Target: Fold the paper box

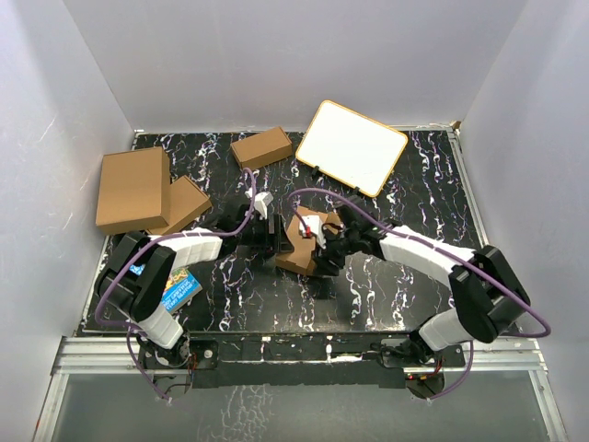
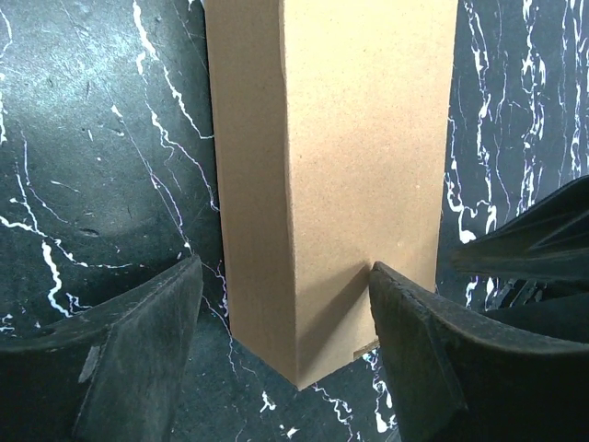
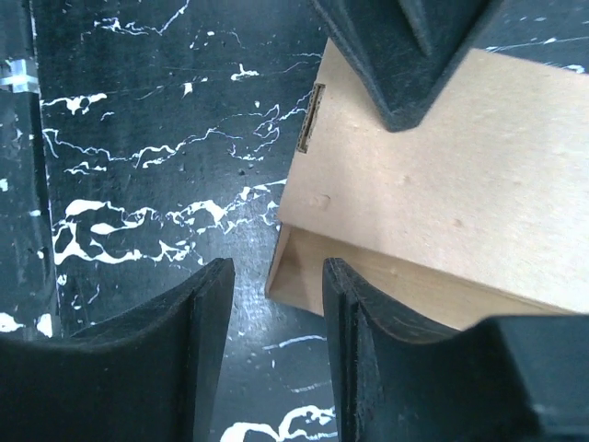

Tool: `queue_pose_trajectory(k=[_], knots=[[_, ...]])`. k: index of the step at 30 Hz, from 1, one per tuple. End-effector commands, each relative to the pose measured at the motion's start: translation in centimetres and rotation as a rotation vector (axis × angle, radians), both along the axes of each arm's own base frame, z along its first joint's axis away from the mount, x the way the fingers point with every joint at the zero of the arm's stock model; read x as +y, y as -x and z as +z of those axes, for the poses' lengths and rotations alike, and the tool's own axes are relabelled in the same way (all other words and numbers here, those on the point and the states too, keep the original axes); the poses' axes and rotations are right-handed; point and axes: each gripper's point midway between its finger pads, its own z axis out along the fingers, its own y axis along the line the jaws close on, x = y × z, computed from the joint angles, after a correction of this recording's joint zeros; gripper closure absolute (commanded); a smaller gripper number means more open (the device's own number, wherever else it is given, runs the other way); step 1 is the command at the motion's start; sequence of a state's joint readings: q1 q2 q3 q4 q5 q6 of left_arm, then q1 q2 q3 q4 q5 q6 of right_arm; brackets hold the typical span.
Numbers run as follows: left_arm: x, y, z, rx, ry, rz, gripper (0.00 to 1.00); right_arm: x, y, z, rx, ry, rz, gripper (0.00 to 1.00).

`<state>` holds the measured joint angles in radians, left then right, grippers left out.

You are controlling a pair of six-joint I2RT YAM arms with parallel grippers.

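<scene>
1 box [image 1: 293, 253] at centre of tabletop [image 1: 386, 295] between 2 pincers: left pincer [image 2: 285, 304] open astride its end, right pincer [image 3: 276, 272] parted, empty, beside a corner — risk: unheld, it may skid or spring unfolded when pushed.

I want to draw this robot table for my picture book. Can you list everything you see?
paper box: one, brown, table middle, between the grippers
small closed box: one, brown, far side
big carton: one, brown, far left
smaller carton: one, brown, touching the big carton
white board: one, white, wooden frame, far side
blue packet: one, near left
table: one, black, white veins
left gripper: black, open around the paper box
right gripper: black, open, beside the paper box
</scene>
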<state>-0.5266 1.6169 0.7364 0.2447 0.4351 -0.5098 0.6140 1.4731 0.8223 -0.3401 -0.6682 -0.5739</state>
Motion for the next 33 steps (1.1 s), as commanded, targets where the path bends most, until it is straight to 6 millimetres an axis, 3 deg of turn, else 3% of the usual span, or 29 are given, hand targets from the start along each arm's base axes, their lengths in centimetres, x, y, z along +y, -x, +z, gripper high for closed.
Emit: queue_pose_trajectory(k=[1, 5, 9, 10, 12, 14, 17, 18, 20, 24, 29, 33], knots=[[0.2, -0.6, 0.2, -0.018, -0.040, -0.017, 0.28, 0.1, -1.1, 5.3, -0.109, -0.146, 0.082, 0.51], [0.2, -1.3, 0.9, -0.044, -0.048, -0.026, 0.23, -1.9, -3.4, 7.2, -0.106, -0.197, -0.014, 0.49], [0.5, -2.2, 1.3, -0.068, -0.077, -0.037, 0.24, -4.6, -8.6, 8.5, -0.162, -0.203, -0.273, 0.50], [0.5, -2.6, 1.7, -0.083, -0.080, -0.038, 0.24, -5.3, -9.9, 8.6, -0.184, -0.197, -0.331, 0.57], [0.7, -3.2, 2.5, -0.110, -0.091, -0.031, 0.26, -6.4, -12.0, 8.5, -0.224, -0.159, -0.407, 0.80], [1.2, -3.9, 4.0, -0.156, -0.099, -0.012, 0.26, -6.4, -13.5, 8.6, -0.254, -0.137, -0.396, 0.87], [2.3, -4.4, 5.9, -0.210, -0.117, 0.028, 0.35, -5.8, -15.9, 8.1, -0.263, -0.111, -0.370, 0.89], [2.7, -4.1, 6.3, -0.209, -0.127, 0.036, 0.40, -5.6, -16.8, 7.8, -0.258, -0.100, -0.367, 0.89], [3.3, -3.2, 6.9, -0.206, -0.130, 0.046, 0.62, -5.2, -18.5, 6.9, -0.235, -0.070, -0.360, 0.91], [4.1, 0.0, 7.0, -0.144, -0.109, 0.036, 0.84, -5.0, -21.7, 4.4, -0.186, 0.006, -0.369, 0.92], [3.8, 4.4, 5.0, 0.007, -0.019, 0.006, 0.95, -5.1, -22.1, 1.9, -0.140, 0.054, -0.357, 0.92], [3.3, 5.7, 3.0, 0.072, -0.019, -0.012, 0.96, -5.0, -21.3, 1.4, -0.133, 0.053, -0.317, 0.92]])
